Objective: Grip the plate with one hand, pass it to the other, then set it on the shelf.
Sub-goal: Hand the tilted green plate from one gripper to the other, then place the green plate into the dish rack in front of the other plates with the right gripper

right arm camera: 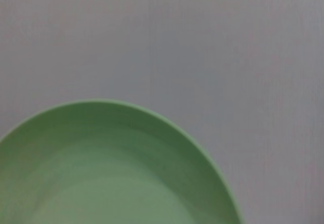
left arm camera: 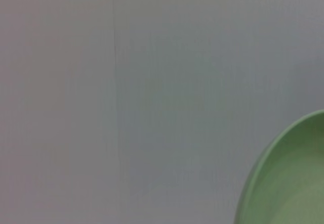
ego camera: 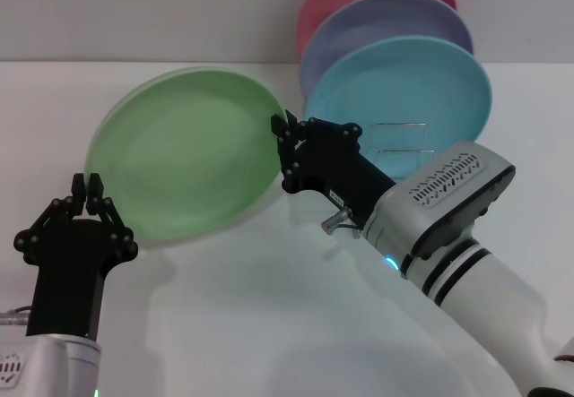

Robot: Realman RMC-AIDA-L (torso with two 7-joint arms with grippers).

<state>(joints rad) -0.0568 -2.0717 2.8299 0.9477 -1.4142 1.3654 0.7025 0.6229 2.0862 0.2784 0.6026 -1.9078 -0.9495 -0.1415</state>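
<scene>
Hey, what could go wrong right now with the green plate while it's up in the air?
The round light green plate hangs tilted, held at one rim edge by the right gripper; it might pivot or slip. The left gripper grips the opposite rim, so a misjudged release could knock it. The silver wire shelf already holds three plates, so insertion could collide.

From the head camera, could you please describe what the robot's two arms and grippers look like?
Both grippers are matte black with jointed linkage fingers: the left gripper on a black wrist with a silver-white base, the right gripper on a blocky black wrist. The right arm has a silver-white vented housing, black bands, a small cyan light and a metal fitting.
</scene>
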